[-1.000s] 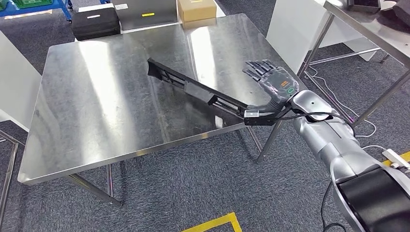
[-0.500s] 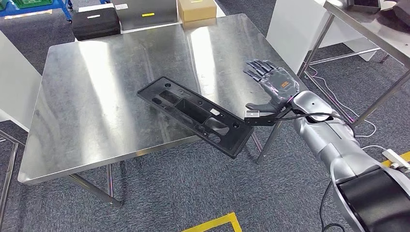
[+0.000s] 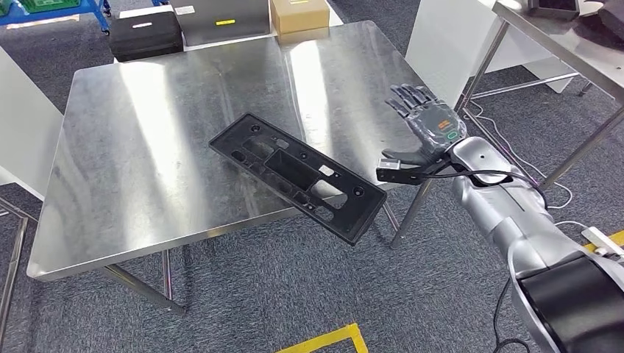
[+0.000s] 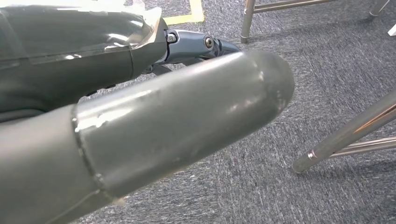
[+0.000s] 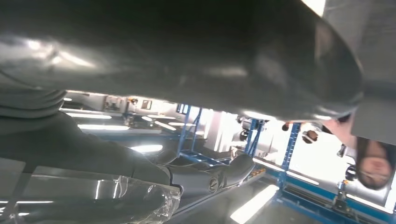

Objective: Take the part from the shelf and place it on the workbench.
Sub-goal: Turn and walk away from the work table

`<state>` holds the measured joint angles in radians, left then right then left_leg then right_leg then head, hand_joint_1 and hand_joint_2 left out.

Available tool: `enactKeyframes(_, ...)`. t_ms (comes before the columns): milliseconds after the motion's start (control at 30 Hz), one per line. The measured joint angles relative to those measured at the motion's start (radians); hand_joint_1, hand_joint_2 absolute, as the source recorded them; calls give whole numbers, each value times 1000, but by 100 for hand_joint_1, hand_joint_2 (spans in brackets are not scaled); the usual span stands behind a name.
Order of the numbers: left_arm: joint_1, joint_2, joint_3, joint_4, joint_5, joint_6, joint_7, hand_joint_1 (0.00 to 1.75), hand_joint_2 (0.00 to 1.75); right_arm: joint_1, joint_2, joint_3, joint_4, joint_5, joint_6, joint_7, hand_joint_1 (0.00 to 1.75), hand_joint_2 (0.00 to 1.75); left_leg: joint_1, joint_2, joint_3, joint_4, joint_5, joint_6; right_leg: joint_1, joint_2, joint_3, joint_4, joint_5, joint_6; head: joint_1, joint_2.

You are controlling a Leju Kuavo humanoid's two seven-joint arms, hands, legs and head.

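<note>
We see our right hand [image 3: 427, 125] spread wide, holding nothing, just right of the long black plastic part [image 3: 296, 173], which lies flat on the steel workbench [image 3: 147, 162], its near-right end overhanging the edge. Our left hand's [image 4: 140, 126] state we cannot tell.

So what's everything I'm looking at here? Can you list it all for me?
part: one, black, flat on the workbench's near right edge, one end overhanging.
workbench: one, shiny steel, centre.
case: one, black, on a white surface beyond the workbench.
cardboard box: one, tan, beyond the workbench.
second table: one, steel, far right.
floor tape: yellow, on grey carpet.
right hand: one, dark, fingers spread, holding nothing, beside the part.
left hand: one, grey, above carpet; fingers unclear.
</note>
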<state>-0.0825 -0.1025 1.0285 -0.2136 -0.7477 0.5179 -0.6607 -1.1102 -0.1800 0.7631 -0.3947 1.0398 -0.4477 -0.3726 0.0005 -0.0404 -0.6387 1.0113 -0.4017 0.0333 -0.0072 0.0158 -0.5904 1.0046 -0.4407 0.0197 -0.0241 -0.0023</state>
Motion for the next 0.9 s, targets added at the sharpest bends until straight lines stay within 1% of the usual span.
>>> enactKeyframes(233,0,0,0,0,0,0,0,0,0,-1,-8,-4,0,1,0,3,0,0,0,0,0,0,0,0,0,0,0,0,0,0,0,0)
enactKeyframes(300,0,0,0,0,1,0,0,0,0,-1,-8,-5,1,1,0,18,0,0,0,0,0,0,0,0,0,0,0,0,0,0,0,0)
enactKeyframes(367,0,-1,0,0,5,1,0,0,0,-2,-12,-12,2,9,-3,84,0,0,0,-1,0,0,0,0,0,0,0,0,0,0,0,0)
enactKeyframes(433,0,-2,0,0,11,1,0,0,0,-10,-39,-22,8,40,-17,198,0,0,0,-4,0,1,0,0,0,-2,-1,0,0,0,0,0)
enactKeyframes(467,0,-3,0,0,13,2,0,0,0,-17,-65,-27,12,62,-28,255,0,0,-1,-6,0,1,0,1,0,-4,-2,0,0,0,-1,0)
enactKeyframes(533,3,-5,0,1,14,3,1,0,0,-34,-144,-37,27,89,-53,337,0,0,-2,-13,-1,2,1,2,0,-11,-2,-1,-1,1,0,0)
enactKeyframes(633,9,-11,0,2,18,6,3,0,0,-43,-288,-71,48,62,-110,378,0,0,-4,-17,-4,3,0,4,0,-15,0,-2,-1,2,0,0)
enactKeyframes(733,13,-23,0,4,25,7,4,0,0,-13,-436,-134,62,0,-190,408,0,0,-6,-19,-5,5,-2,10,-2,-17,0,-3,-3,6,0,0)
enactKeyframes(800,14,-32,1,5,29,6,4,0,0,47,-534,-191,58,-42,-217,426,0,0,-7,-20,-3,6,-5,15,-2,-18,3,-4,-5,9,0,0)
enactKeyframes(833,14,-36,1,5,30,5,4,0,0,97,-583,-231,49,-54,-219,433,0,0,-7,-22,-3,6,-7,17,-2,-20,7,-5,-7,11,-1,0)
enactKeyframes(867,14,-41,2,5,31,3,4,0,0,165,-628,-283,33,-53,-219,436,0,0,-7,-24,-1,6,-8,19,-1,-22,10,-6,-8,13,0,0)
enactKeyframes(900,15,-47,3,6,31,0,4,0,0,250,-670,-354,8,-41,-219,433,0,0,-7,-27,1,6,-10,21,1,-25,14,-7,-10,16,1,0)
